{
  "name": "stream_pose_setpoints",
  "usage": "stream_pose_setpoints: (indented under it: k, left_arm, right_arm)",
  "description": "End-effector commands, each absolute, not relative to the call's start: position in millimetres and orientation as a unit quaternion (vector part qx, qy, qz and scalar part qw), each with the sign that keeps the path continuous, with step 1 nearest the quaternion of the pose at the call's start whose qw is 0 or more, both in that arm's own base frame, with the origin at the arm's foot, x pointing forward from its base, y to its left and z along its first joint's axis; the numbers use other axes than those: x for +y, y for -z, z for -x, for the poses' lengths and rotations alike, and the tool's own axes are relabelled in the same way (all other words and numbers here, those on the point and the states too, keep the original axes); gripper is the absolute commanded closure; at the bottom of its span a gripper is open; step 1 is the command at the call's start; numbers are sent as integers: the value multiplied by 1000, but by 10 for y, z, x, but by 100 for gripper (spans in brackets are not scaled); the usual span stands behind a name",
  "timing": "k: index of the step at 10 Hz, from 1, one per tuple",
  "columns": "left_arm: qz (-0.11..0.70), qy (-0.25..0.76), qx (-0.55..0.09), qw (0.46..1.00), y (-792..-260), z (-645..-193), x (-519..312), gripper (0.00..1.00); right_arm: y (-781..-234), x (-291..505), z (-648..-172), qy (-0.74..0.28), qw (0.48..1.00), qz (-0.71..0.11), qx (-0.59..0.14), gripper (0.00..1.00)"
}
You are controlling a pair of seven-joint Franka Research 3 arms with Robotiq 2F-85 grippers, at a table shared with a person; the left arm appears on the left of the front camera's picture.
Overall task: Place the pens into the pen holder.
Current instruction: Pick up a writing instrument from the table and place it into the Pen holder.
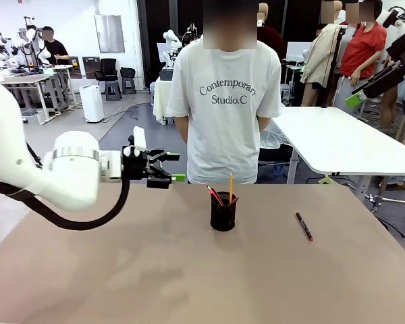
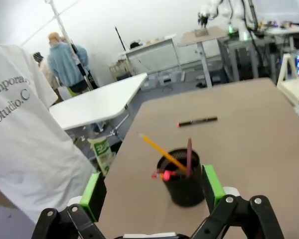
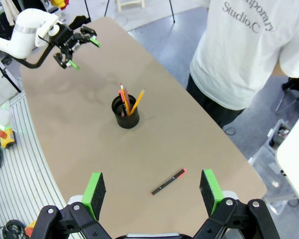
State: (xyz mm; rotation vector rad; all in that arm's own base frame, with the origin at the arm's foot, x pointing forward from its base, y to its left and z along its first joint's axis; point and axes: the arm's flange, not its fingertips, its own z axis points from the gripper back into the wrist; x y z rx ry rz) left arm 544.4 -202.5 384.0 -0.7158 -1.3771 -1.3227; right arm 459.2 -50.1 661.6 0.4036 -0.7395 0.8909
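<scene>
Left gripper (image 1: 176,167) and right gripper (image 3: 152,186) wide open, empty; person (image 1: 223,101) behind pen holder (image 1: 223,214); black pen (image 1: 304,226) apart

One cup (image 1: 223,219) is counted, several pencils (image 1: 231,183) and pens inside it, one black pen (image 1: 304,226) near it.

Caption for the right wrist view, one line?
Open right pincer above the black pen lying on the table; other pens stand in the pen holder.
</scene>
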Motion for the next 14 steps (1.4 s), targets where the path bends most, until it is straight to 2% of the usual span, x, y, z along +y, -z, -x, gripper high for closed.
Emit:
stream_pose_setpoints:
  k: [1, 2, 5, 7, 10, 13, 14]
  left_arm:
    - [259, 572, -565, 535, -3975, -5358, -1721, 0]
    - [257, 578, -560, 535, -4053, -5368, -1508, 0]
    - [254, 526, -516, 627, -4459, -5590, -1011, 0]
    - [269, 541, -444, 661, -4663, -5724, -918, 0]
    - [263, 603, -400, 638, -4945, -5733, -711, 0]
    - [249, 604, -397, 645, -5095, -5632, -533, 0]
    - [255, 589, -383, 664, -5142, -5550, -532, 0]
  right_arm:
    - [-6628, -502, -4593, -419, 814, -194, -353, 0]
    - [-6628, -502, -4593, -419, 814, -194, -353, 0]
    - [-6628, -502, -4593, -419, 814, -194, -353, 0]
    - [-6628, -502, -4593, -419, 814, -194, -353, 0]
    - [-6628, -502, -4593, -419, 814, -194, -353, 0]
    - [-6628, -502, -4593, -419, 814, -194, -353, 0]
    - [-6628, -502, -4593, -419, 814, -194, -353, 0]
